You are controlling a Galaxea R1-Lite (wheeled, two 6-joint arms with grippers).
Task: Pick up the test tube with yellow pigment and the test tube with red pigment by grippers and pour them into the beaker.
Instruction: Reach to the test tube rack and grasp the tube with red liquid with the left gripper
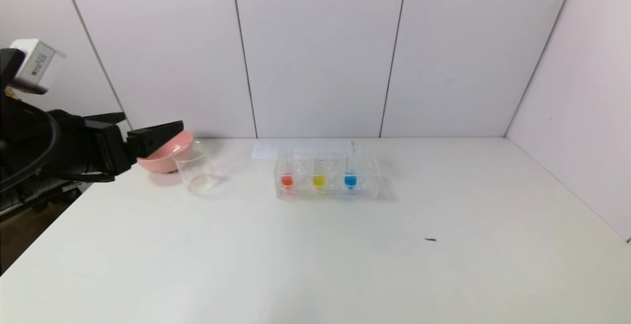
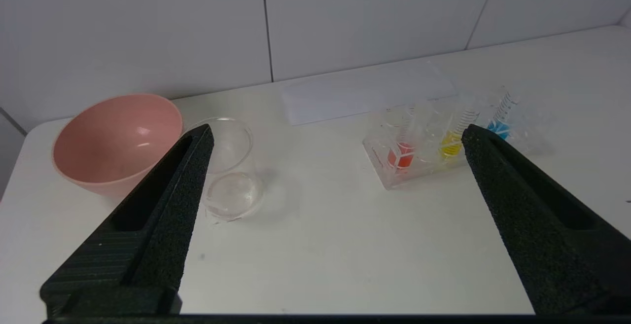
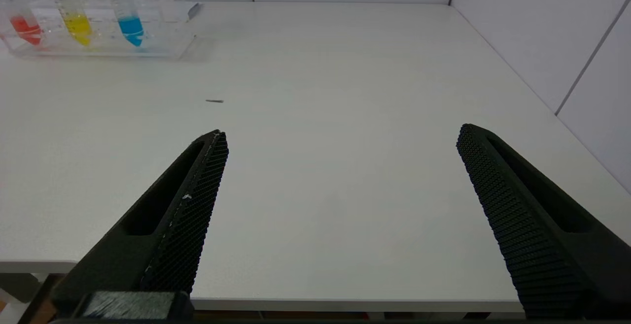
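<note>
Left claw (image 1: 148,129) spread, empty, mid-left of frame above bowl (image 1: 162,159) | yellow tube (image 1: 319,173) and red tube (image 1: 286,173) upright in rack (image 1: 365,186), frame centre, well right of it | beaker (image 1: 197,171) just beside claw | right claw (image 3: 340,136) spread, farther off.

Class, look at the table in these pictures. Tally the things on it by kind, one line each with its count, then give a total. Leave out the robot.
Test tubes: 3 (red, yellow, blue)
Tube rack: 1
Beaker: 1
Pink bowl: 1
White sheet behind the rack: 1
Small dark speck: 1
Total: 8
</note>
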